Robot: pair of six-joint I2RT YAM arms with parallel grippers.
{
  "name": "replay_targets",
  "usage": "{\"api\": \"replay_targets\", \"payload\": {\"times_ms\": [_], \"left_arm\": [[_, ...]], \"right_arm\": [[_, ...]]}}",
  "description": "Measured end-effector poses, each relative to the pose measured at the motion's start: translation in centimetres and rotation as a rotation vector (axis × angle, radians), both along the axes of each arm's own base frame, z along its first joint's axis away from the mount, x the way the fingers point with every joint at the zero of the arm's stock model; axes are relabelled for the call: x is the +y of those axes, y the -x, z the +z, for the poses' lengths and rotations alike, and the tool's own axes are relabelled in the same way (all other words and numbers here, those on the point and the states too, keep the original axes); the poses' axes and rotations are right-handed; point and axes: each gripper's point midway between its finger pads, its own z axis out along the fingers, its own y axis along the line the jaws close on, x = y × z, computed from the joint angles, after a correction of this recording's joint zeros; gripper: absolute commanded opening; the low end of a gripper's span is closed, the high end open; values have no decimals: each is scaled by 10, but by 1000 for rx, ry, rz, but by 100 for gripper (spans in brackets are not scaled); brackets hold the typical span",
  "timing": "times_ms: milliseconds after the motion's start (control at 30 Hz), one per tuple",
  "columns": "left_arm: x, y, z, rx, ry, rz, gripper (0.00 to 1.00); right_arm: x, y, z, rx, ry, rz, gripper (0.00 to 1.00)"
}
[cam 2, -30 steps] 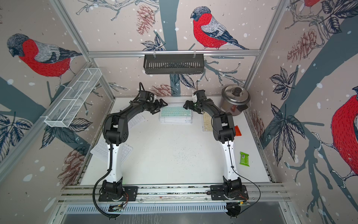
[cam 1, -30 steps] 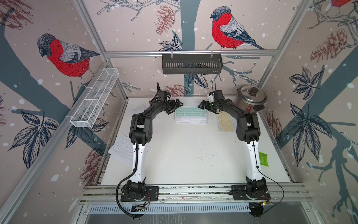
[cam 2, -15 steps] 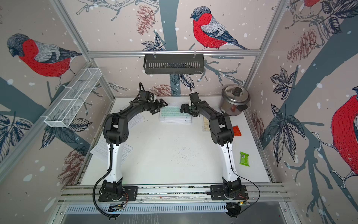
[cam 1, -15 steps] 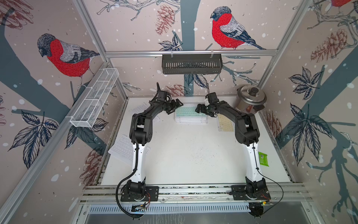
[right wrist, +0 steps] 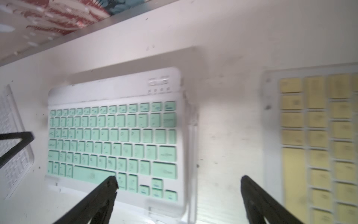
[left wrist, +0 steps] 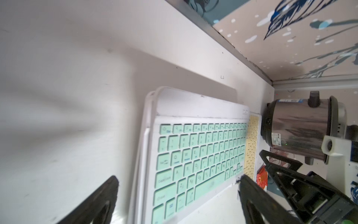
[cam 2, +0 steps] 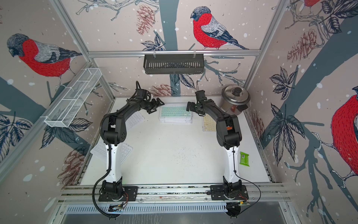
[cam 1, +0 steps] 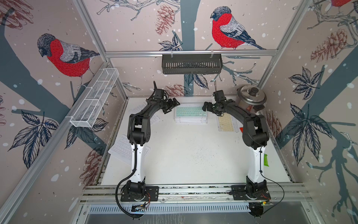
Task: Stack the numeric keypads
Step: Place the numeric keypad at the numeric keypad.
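Listing near to far, twelve o'clock pointing away from the robot.

1. Green packet (cam 2: 244, 159), four o'clock, near the right edge of the table (cam 1: 184, 155). Not a task item. Unmoved.
2. White-keyed keypad (cam 1: 121, 149), eight o'clock, lying flat, partly under the left arm (cam 1: 138, 135). Loose, unmoved.
3. Yellow-keyed keypad (cam 1: 225, 123), two o'clock, lying flat, partly under the right arm (cam 1: 253, 133). It is near the stack but apart from it. Loose, unmoved.
4. Second white-keyed keypad (cam 2: 135, 121), ten o'clock, flat, also partly under the left arm. Loose, unmoved.
5. Stack of keypads (cam 1: 190, 114), twelve o'clock, several layers with a mint-keyed one on top, edges nearly flush. No shift over the last second.
6. Left gripper (cam 1: 173, 106), at the stack's left end, jaws spread wide and holding nothing. Slightly further left than a second ago.
7. Right gripper (cam 1: 205, 107), at the stack's right end, jaws spread wide and empty. This is the bigger change: half a second ago it reached in over the stack's right end, and it has now drawn back a little. In its wrist view one finger is over the mint keys and the other over bare table.
8. Steel pot (cam 1: 251, 99), one o'clock, far right corner. Unmoved.

Reading: the stack looks settled and released. Three keypads in sight are still to be added. The yellow one lies nearest the right gripper and looks the likely next pick.
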Motion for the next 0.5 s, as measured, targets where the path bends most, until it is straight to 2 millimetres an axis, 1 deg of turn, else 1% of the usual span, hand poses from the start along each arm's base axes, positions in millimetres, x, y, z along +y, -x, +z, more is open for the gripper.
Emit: {"api": "replay_targets", "payload": {"times_ms": [67, 100, 200, 233, 300, 367, 500], "left_arm": [[7, 2, 12, -16, -20, 17, 96], [6, 5, 19, -30, -24, 9, 96], [-10, 27, 38, -58, -35, -30, 96], [-16, 34, 42, -68, -36, -41, 96], [-35, 55, 52, -100, -30, -81, 97], [-57, 76, 54, -119, -12, -126, 97], [-107, 120, 42, -107, 32, -217, 97]], "right_arm": [[-24, -11, 0, -17, 34, -38, 100], [-37, -19, -2, -22, 57, -64, 99], [-65, -39, -8, -39, 127, -104, 99], [-70, -43, -10, -39, 143, -113, 99], [-72, -56, -12, -54, 175, -105, 99], [-73, -67, -16, -68, 210, -95, 99], [-77, -88, -31, -79, 275, -78, 99]]}}
